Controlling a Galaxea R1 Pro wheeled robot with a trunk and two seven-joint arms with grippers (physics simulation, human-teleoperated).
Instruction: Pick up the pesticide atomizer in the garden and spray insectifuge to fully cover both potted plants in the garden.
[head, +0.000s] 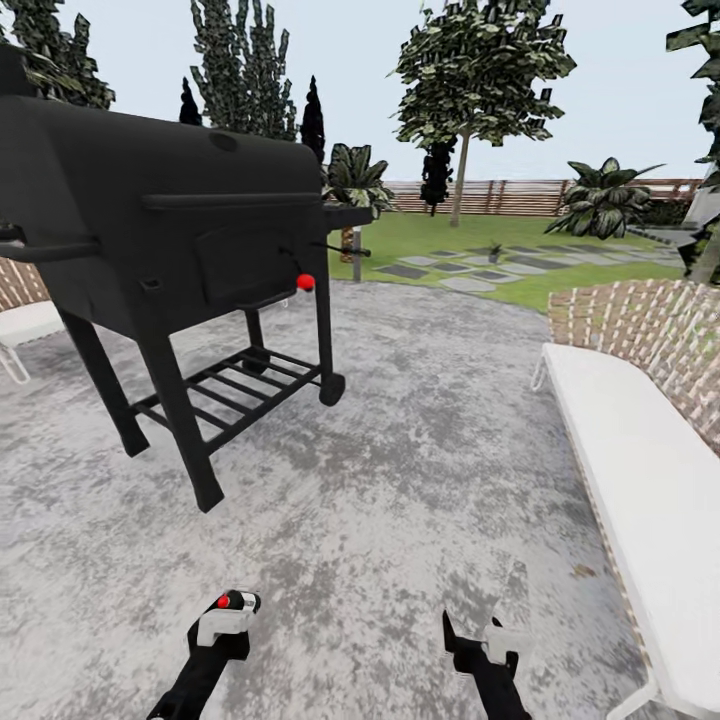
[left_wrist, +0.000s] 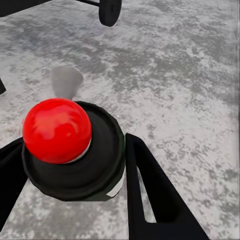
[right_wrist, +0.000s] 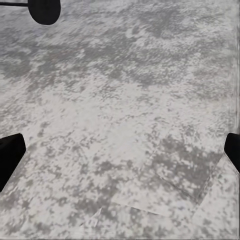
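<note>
The left gripper (head: 232, 606) sits at seven o'clock over the grey patio (head: 400, 470), its fingers (left_wrist: 150, 190) clamped on the pesticide atomizer (left_wrist: 70, 150); only the sprayer's red knob and dark collar show, the body hidden below. The right gripper (head: 478, 640) at five o'clock has its tips spread wide apart. A black grill (head: 170, 230) stands at ten o'clock. Far off at one o'clock, a tiny plant (head: 494, 252) on the stepping stones may be a potted plant.
</note>
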